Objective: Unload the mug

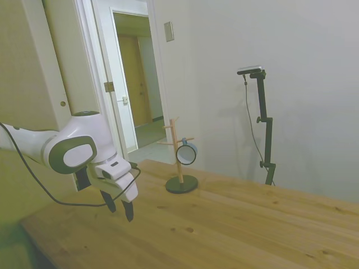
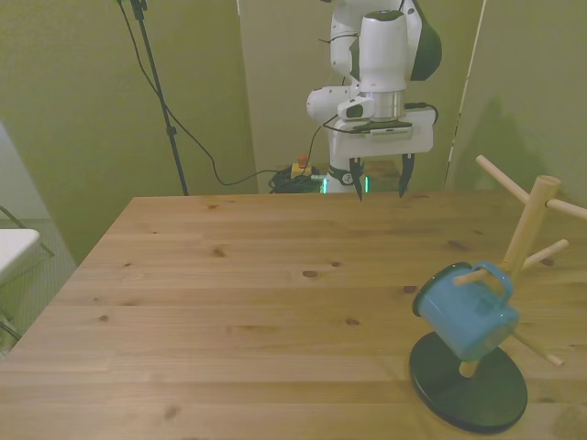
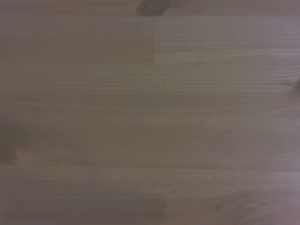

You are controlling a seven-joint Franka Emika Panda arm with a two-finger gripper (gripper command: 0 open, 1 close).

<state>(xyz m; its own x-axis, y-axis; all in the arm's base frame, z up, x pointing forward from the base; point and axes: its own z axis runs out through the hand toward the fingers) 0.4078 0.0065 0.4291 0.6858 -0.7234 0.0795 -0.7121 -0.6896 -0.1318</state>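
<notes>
- In the side view, the gripper (image 1: 119,209) sits in the lower left of the frame, above the near end of the bench (image 1: 235,230), its two dark fingers pointing down with a clear gap between them and nothing held.
- To its right, near the middle of that frame, the mug (image 1: 186,153) hangs by its handle on a peg of the wooden stand (image 1: 179,162), its pale open mouth turned toward the camera; mug and gripper are well apart.
- In the front view, the bench (image 2: 238,302) fills the lower frame as bare wood planks with a few dark knots.
- The gripper (image 2: 380,181) is at the upper middle of that frame, over the bench's far edge, fingers spread wide and empty.
- The mug (image 2: 466,312) is at the lower right, tilted on a lower peg, with the stand's (image 2: 523,247) round dark base below it; it is far from the gripper, lower in the frame and further right.
- The stand's upper right-hand peg is cut off by the front view's right edge.
- The wrist view is blurred and shows only wood grain of the bench (image 3: 150,122); a dark smudge at the top edge cannot be made out, and neither mug nor stand appears.
</notes>
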